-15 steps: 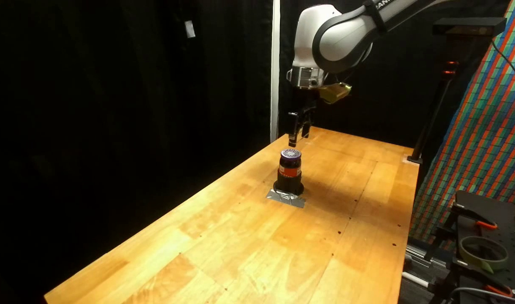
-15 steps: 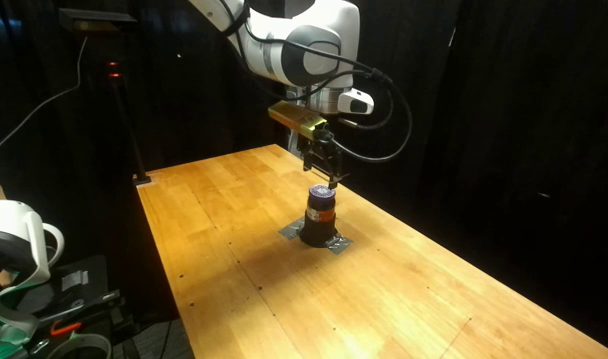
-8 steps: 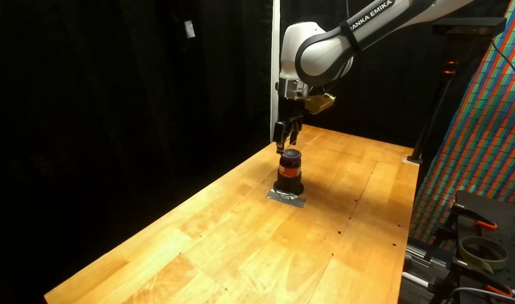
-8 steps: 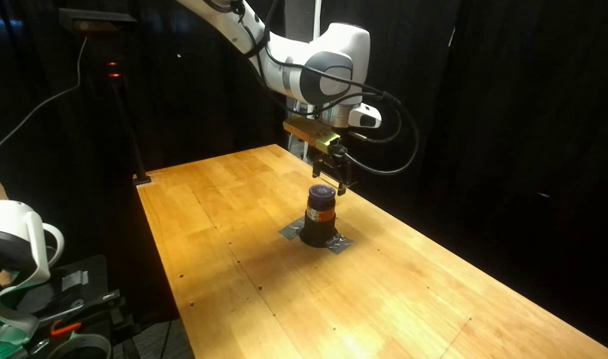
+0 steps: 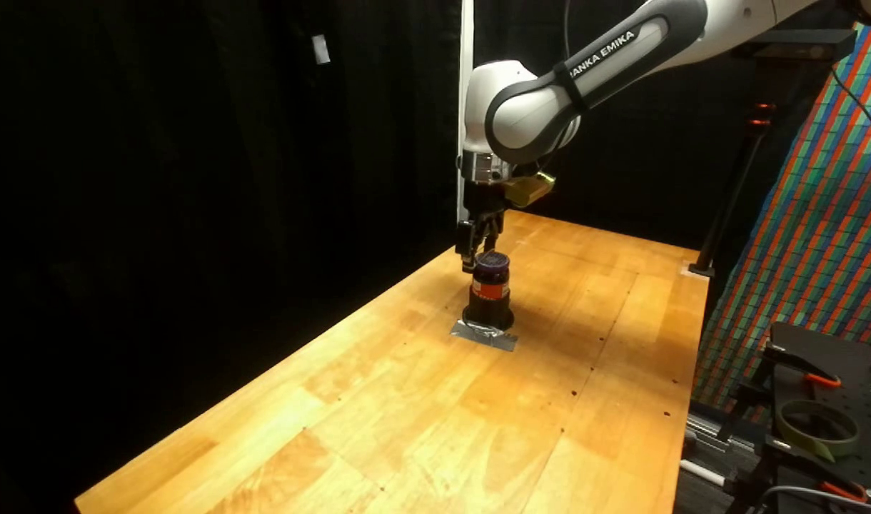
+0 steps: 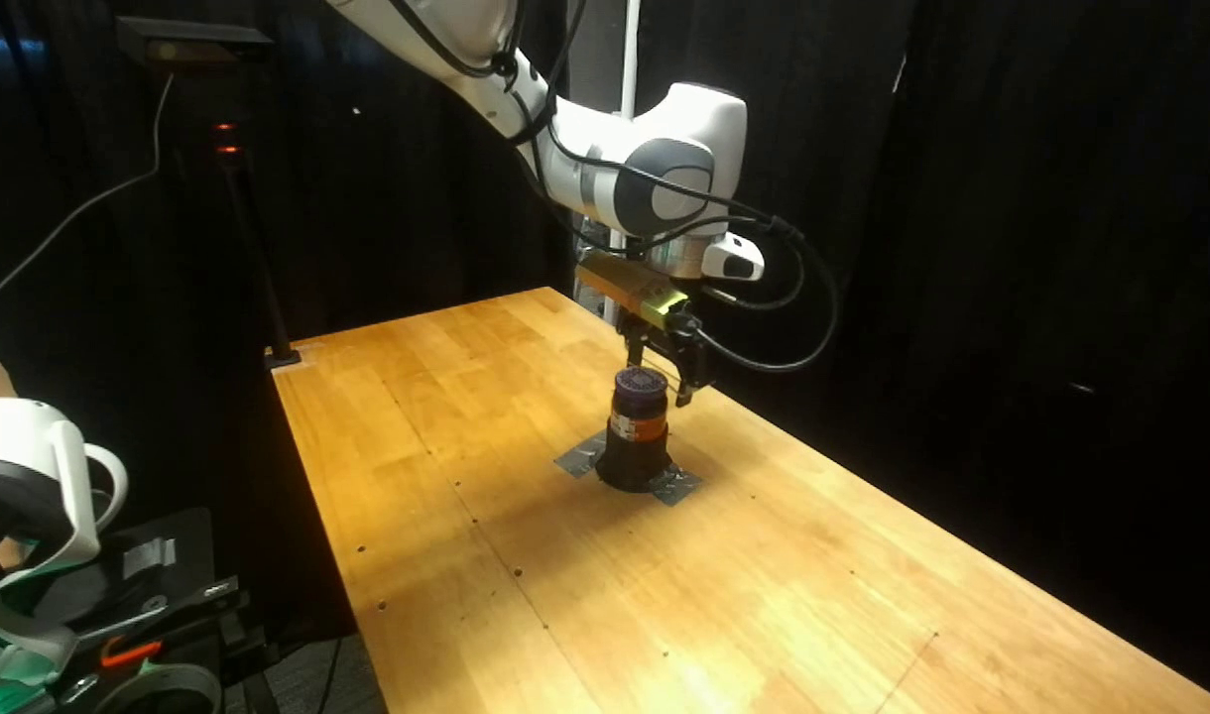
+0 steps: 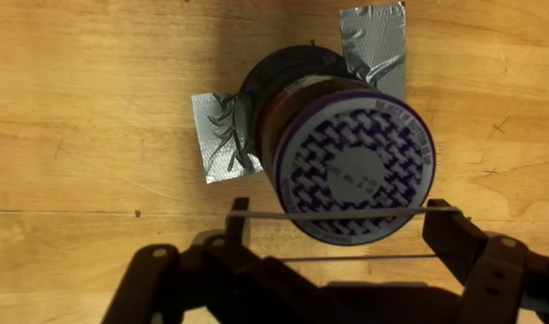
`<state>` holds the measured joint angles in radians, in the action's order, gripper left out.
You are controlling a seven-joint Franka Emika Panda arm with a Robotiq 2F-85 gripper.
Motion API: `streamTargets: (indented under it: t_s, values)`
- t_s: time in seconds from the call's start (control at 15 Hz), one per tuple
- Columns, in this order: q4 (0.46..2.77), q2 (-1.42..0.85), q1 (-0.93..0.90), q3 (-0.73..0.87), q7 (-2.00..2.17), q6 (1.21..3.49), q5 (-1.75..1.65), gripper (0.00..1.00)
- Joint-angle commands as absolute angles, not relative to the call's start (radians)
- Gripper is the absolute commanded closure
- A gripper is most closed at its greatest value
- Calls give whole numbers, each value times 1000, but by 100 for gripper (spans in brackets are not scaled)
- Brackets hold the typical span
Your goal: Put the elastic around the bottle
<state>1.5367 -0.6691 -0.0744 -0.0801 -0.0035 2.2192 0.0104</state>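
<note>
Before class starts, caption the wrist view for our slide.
Elastic stretched across the open gripper, not yet around the capped bottle.

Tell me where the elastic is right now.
In the wrist view, the elastic is stretched across the open tool, low and right of centre, one strand crossing in front of the bottle.

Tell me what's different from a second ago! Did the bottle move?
In an exterior view, the arm brought the pincer down and to the left. Nothing was visibly grabbed or let go: the elastic is still stretched between the pincer's open jaws. The bottle stands upright in the same spot, and the grey tape stayed put too.
</note>
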Motion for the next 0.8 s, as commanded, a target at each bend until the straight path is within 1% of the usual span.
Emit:
streamTargets:
  t_s: [0.0,0.33,0.73]
  values:
    - [1475,-709,-70,-82,-21,2167,26,0]
    - [1482,-712,-73,-72,-8,2110,19,0]
    - [1601,-616,-65,-65,10,2173,24,0]
